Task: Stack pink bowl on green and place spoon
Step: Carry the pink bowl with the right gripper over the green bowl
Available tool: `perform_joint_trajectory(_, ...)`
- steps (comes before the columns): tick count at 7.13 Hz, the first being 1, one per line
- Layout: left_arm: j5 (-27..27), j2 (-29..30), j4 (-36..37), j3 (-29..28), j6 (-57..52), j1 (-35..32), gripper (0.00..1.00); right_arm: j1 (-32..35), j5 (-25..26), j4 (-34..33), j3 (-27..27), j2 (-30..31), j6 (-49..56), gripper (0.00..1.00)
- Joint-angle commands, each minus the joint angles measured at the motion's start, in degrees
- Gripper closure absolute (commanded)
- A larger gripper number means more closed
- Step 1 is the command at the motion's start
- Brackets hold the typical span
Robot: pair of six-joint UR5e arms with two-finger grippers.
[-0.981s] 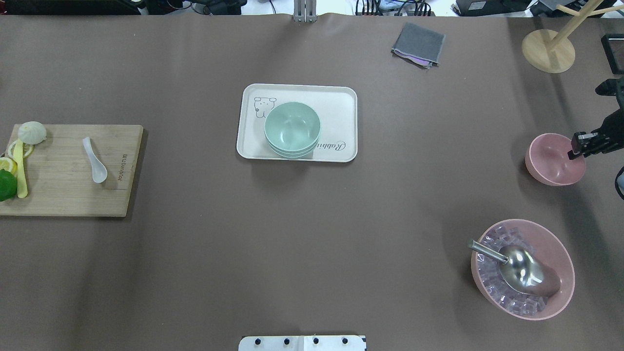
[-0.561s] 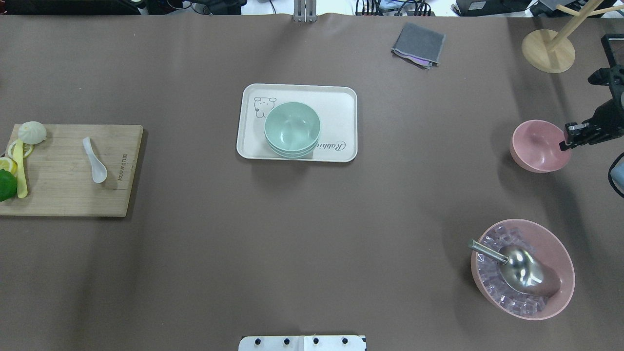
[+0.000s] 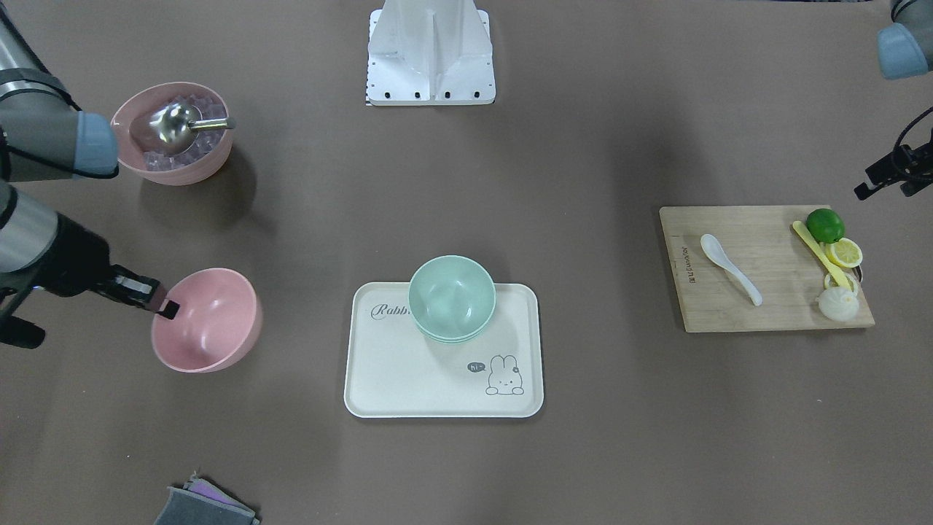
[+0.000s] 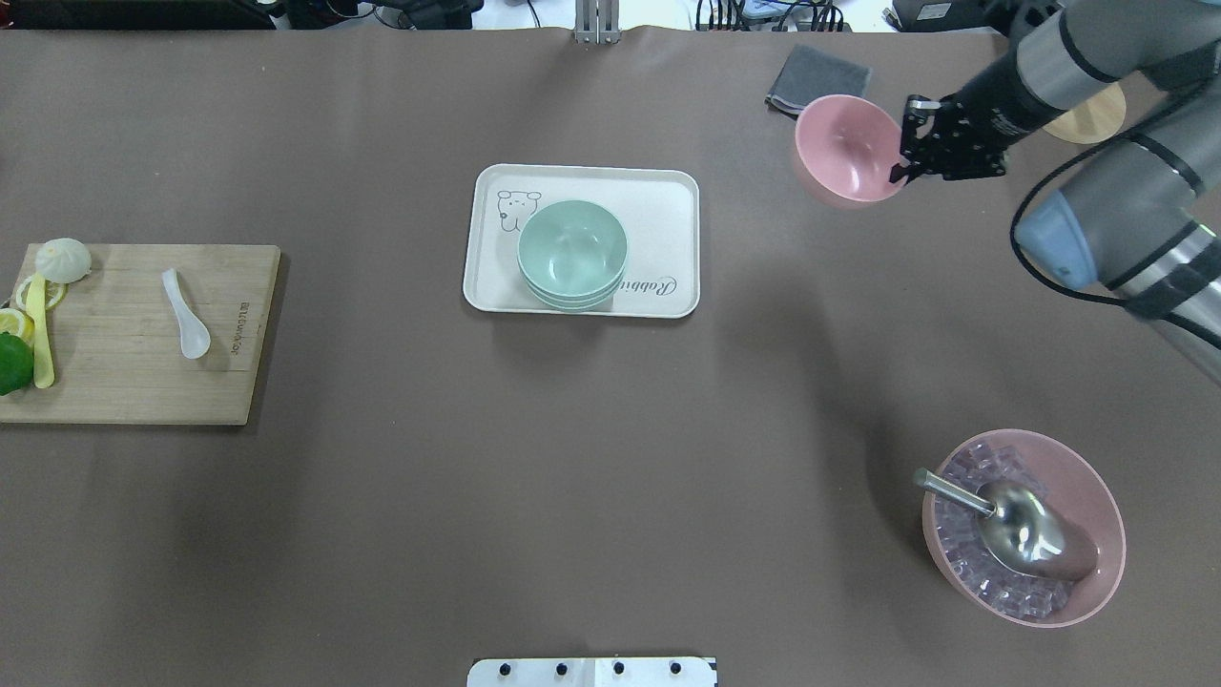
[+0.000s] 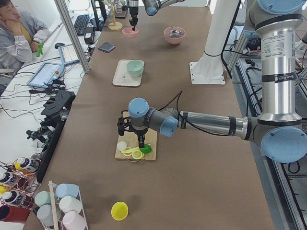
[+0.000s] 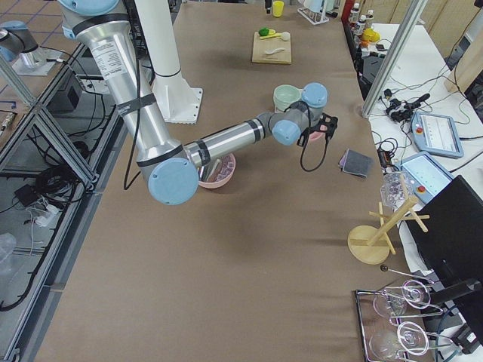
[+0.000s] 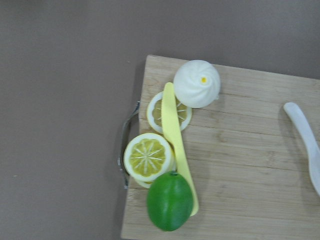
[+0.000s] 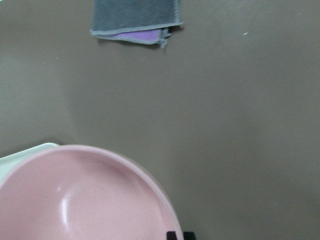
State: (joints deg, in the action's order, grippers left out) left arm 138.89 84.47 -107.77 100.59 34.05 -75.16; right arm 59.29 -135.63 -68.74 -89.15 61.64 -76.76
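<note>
The brown table (image 4: 610,477) carries a tray (image 4: 668,219), wooden board (image 4: 114,382), ice bowl (image 4: 1097,496) and grey cloth (image 4: 825,69).

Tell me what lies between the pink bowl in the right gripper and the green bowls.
Only bare table and the tray rim separate the pink bowl from the green bowls, clear in the overhead view.

Right wrist view cuts the pink bowl (image 8: 85,200) off from 6 to 9 o'clock; left wrist view crops the spoon (image 7: 301,126) at 3 o'clock.

Cutting board (image 4: 124,382), lime (image 4: 10,364), grey cloth (image 4: 820,69), ice bowl (image 4: 1107,563)
</note>
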Motion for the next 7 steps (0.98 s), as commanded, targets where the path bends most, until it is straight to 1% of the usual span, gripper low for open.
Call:
perform_joint_trajectory(1, -0.2, 3.23, -0.6, -0.21, 6.27, 3.08, 0.03, -11.33, 10.51, -13.71, -1.19, -13.59, -8.92, 1.0)
perform_joint_trajectory(2, -0.2, 3.59, -0.51, -0.3, 6.55, 3.35, 0.03, -15.04, 13.44, -15.96, -0.07, -17.22, -10.68, 1.0)
perform_joint_trajectory(4, -0.28, 3.95, -0.42, -0.48, 6.64, 3.53, 0.03, -17.88, 14.52, -15.81, 7.55, -22.86, -10.61, 1.0)
perform_joint_trajectory(7, -0.28, 4.3, -0.16, -0.65, 7.08, 3.7, 0.03, -19.12, 14.43, -15.72, 8.91, -22.36, -9.91, 1.0)
